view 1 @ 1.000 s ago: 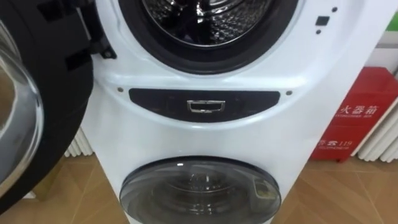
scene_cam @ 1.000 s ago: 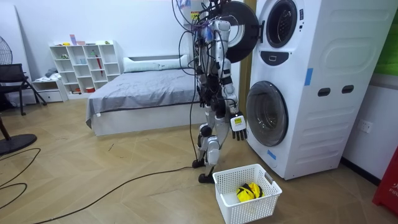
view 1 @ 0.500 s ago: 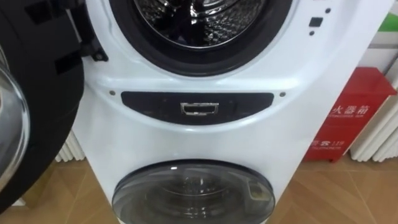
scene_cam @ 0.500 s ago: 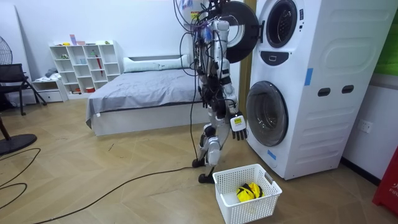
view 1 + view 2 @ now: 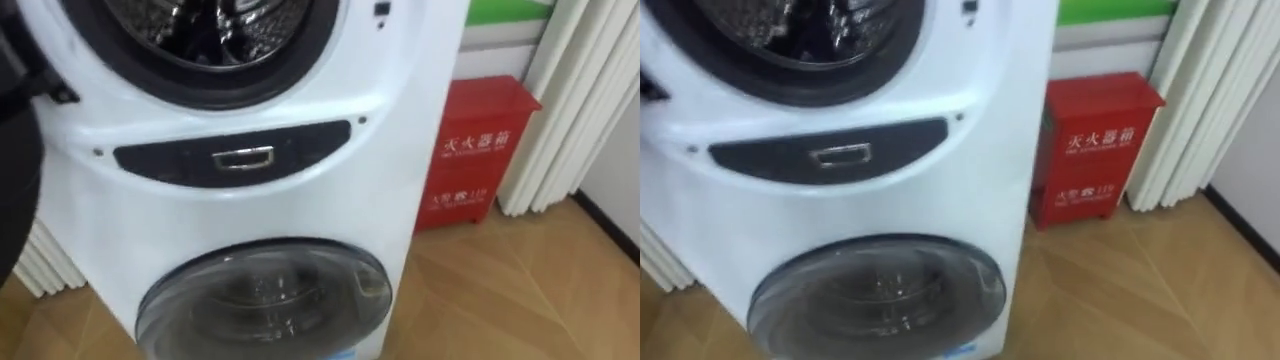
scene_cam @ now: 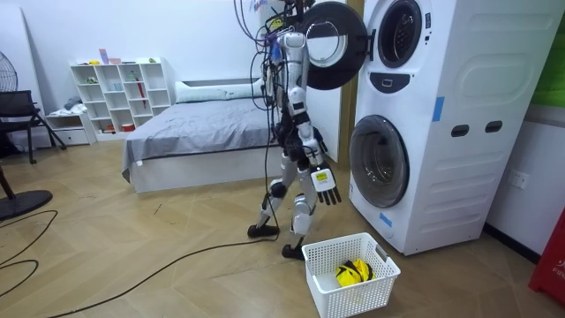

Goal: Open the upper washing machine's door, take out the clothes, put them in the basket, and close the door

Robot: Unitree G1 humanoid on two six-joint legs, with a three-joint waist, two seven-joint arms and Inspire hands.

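Bedroom on pale wood flooring. At the room view's left, black chair, then white shelf unit, then bed under a grey cover. Next, the robot, upright with feet apart, between bed and stacked washing machine, just beside the machine's front. Above, upper door swung wide at head height. Through the eye views: upper drum bare shiny metal as far as visible, dark panel with a chrome pull underneath, lower door closed. On the floor near the robot's feet, white basket, already holding a yellow-and-black garment, the only clothing to be seen. Farthest right, red cabinet against the wall beside the machine.

Likely trouble, as a judgement:
- A foot catching the basket, given its closeness to the stance.
- The head brushing the open door just above.
- A reach going wide of the drum mouth, with the head aimed toward the machine's right edge and the cabinet instead of the opening.
- A blind grab closing on nothing, the depth of the drum being hidden.

Lastly the right hand: hanging low by the thigh, near the lower door but apart from it, fingers loose and spread, holding nothing, touching nothing.
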